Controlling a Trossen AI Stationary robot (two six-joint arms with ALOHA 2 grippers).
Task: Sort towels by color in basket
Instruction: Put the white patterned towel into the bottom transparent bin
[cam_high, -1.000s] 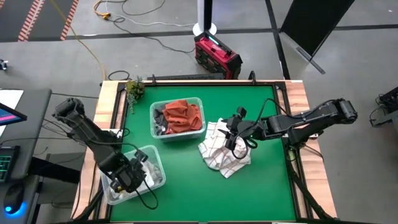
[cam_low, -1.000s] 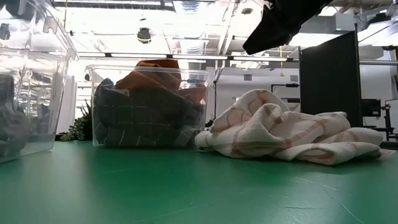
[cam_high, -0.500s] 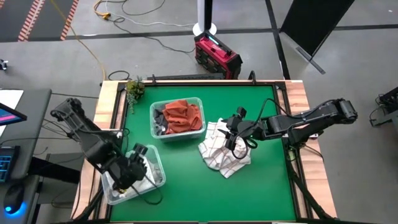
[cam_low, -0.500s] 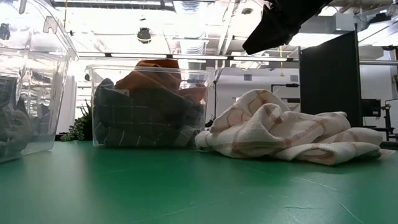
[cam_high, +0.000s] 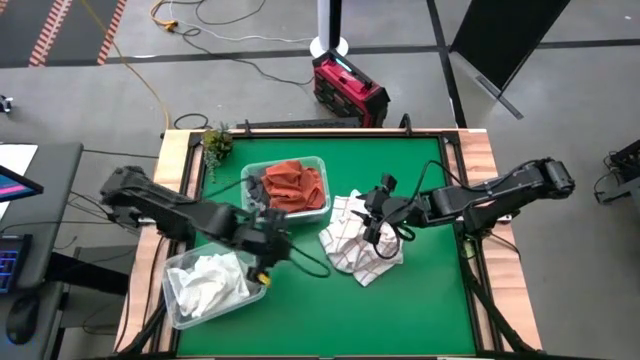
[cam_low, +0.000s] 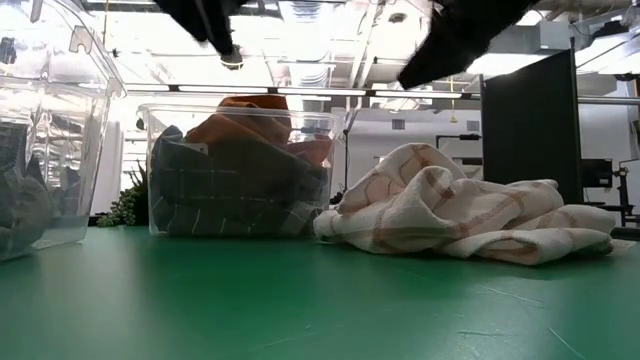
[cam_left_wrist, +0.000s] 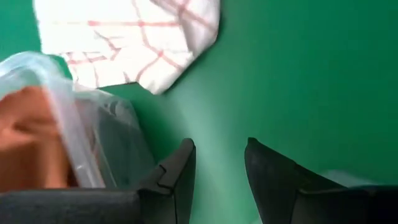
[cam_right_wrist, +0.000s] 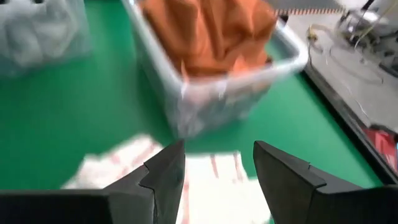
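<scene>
A white towel with thin red grid lines (cam_high: 356, 247) lies crumpled on the green table, right of the middle. My right gripper (cam_high: 375, 218) hangs open above it, clear of the cloth (cam_right_wrist: 124, 163). My left gripper (cam_high: 272, 243) hangs open over bare table between the two baskets, with nothing between its fingers (cam_left_wrist: 217, 165). The far clear basket (cam_high: 287, 190) holds rust-orange and dark plaid towels. The near-left clear basket (cam_high: 178, 300) holds white towels (cam_high: 212, 280).
A small green plant (cam_high: 216, 140) stands at the table's far left corner. Raised wooden borders (cam_high: 478, 160) run along the table's sides. Open green surface (cam_high: 330, 310) lies along the near edge and at the far right.
My left gripper has come up out of the near-left basket and swung toward the table's right and a little toward its far edge, now passing between the two baskets. It carries nothing. White towels stay in that basket.
</scene>
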